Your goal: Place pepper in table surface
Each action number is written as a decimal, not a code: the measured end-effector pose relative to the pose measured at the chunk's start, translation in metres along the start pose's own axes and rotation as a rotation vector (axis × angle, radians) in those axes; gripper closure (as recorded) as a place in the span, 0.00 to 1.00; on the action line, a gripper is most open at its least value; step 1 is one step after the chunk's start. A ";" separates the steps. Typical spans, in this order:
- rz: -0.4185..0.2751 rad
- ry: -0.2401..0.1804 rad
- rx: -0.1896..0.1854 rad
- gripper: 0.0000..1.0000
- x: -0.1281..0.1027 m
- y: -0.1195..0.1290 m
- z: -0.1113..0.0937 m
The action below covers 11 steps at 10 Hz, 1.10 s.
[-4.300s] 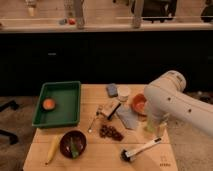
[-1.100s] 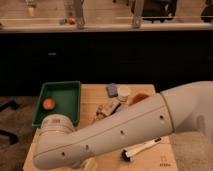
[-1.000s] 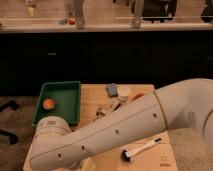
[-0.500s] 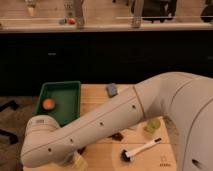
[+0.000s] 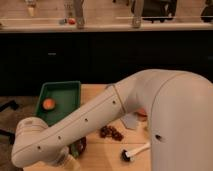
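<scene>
Arm [image 5: 100,120] sweeps from the right across the table [image 5: 94,92] to the bottom left corner. Pincer [image 5: 69,162] sits at the wrist's end, low at the frame's bottom edge, just beside the dark bowl [image 5: 81,145]. Mostly hidden by the wrist, but it reads as released, nothing held. Pepper partly visible, still in the bowl just past the wrist; the arm covers part of the bowl and the table's front-left. Judged step: reaching in for the grasp, placing not yet done.

Other items: green tray [image 5: 62,90] at the back left with an orange thing [image 5: 48,104] in it, dark lumpy cluster [image 5: 111,133] mid-table, brush [image 5: 134,151] near the front.

Risks:
- Wrist is tight against the bowl, so a descent could nudge or tip it.
- Pepper is slim and may lie against a curved wall, so the tips could slide off or pinch the rim instead.
- The arm blocks this view, so a missed grasp may go unseen.
- The forearm passes near the cluster and brush, so a swing-out could sweep them.
</scene>
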 end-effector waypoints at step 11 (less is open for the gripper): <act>0.013 -0.032 -0.024 0.20 0.035 -0.038 0.010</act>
